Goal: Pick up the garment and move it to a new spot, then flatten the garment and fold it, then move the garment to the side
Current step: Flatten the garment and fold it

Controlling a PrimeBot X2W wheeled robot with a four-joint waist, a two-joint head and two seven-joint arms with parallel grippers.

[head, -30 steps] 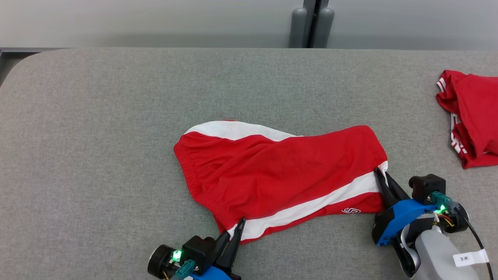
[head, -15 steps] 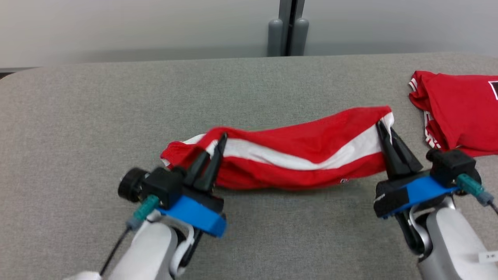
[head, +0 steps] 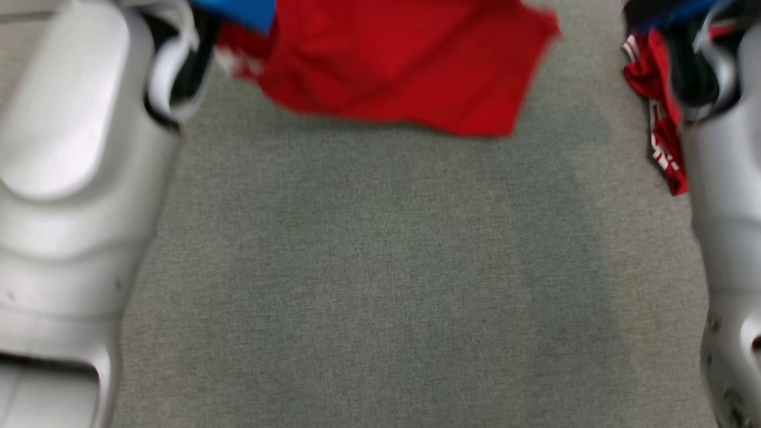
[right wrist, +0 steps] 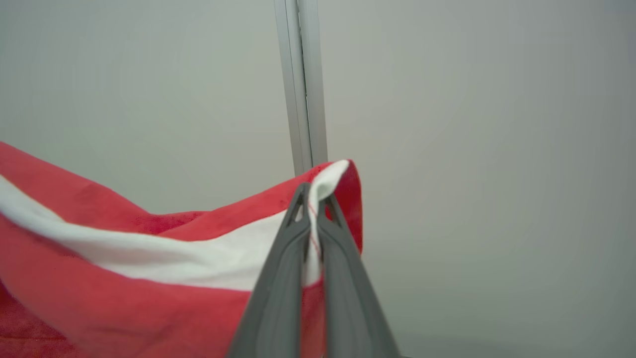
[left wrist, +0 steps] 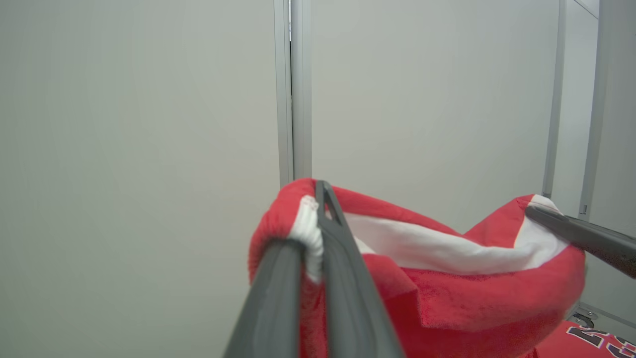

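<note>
Noted pale forearms (head: 65, 178) at both sides, grey table (head: 380, 285) beneath. Found left gripper (left wrist: 314, 233) pinched tight on one white-striped corner of red shorts (left wrist: 447, 303), right gripper (right wrist: 313, 199) likewise on other corner. Found shorts slung between, hanging above table. Noted second red garment (head: 660, 119) on table at right, pale wall (left wrist: 149, 124) behind.

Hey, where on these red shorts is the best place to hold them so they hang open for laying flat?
Pinch the two ends of the white stripe, one gripper coming in from each outer side. The left gripper and right gripper are shut on the red shorts just there, and the cloth hangs spread between them above the table, so it should lay down flat.
</note>
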